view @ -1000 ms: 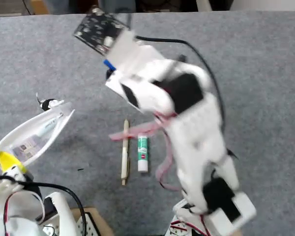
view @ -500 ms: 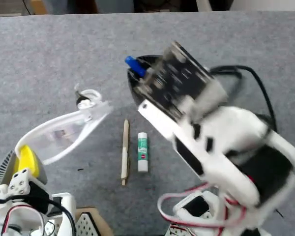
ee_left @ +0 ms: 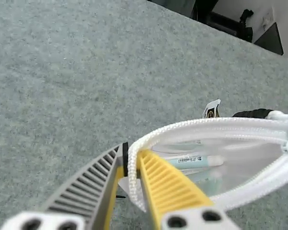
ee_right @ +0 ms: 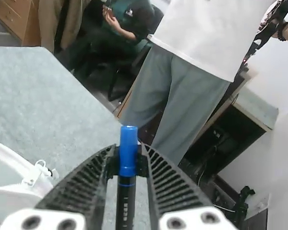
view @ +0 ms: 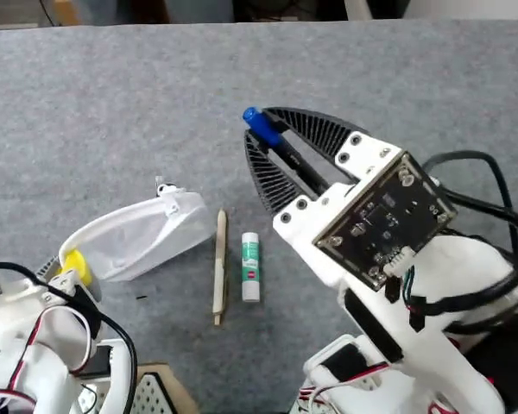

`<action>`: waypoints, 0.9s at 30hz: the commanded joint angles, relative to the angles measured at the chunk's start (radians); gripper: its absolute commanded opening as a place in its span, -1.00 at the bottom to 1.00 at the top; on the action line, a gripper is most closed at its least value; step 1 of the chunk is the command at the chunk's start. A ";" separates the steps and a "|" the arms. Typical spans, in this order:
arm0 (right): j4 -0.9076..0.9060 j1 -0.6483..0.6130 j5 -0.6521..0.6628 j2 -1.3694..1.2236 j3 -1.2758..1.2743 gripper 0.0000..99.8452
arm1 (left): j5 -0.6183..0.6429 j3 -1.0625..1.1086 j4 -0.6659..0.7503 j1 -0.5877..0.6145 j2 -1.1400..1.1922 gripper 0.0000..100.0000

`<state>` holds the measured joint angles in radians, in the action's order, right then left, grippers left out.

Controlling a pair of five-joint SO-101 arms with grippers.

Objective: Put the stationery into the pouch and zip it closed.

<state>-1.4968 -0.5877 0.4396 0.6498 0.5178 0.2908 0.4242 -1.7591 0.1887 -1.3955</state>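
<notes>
Grey counter (view: 86,103): the pouch (view: 142,237) is pinched at its rim by the left fingers (ee_left: 144,160); a blue-capped pen (view: 276,142) is clamped between the right fingers (ee_right: 145,155); pencil (view: 219,267) and glue stick (view: 251,267) are laid between both pairs

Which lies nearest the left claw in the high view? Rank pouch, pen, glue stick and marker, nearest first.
1. The pouch, gripped by the left claw itself.
2. The pen, lying just right of the pouch.
3. The glue stick, beside the pen, further right.
4. The marker, held in the right claw, farthest.
</notes>
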 commanded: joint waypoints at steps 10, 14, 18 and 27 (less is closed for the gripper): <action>0.307 -0.325 -0.166 -0.001 -0.165 -0.98 | -0.009 0.033 -0.003 -0.008 0.003 -0.94; 0.408 -0.416 -0.166 -0.001 -0.194 -0.98 | -0.009 0.038 -0.003 -0.008 0.003 -0.94; 0.523 -0.489 -0.166 -0.001 -0.194 -0.98 | -0.023 0.038 -0.003 -0.008 0.002 -0.94; 0.664 -0.594 -0.158 -0.024 -0.314 -0.98 | -0.031 0.039 -0.003 0.021 -0.038 -0.94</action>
<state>-0.8677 -1.1554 0.2846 0.6391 0.2539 0.2662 0.4411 -1.7545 0.1887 -1.4154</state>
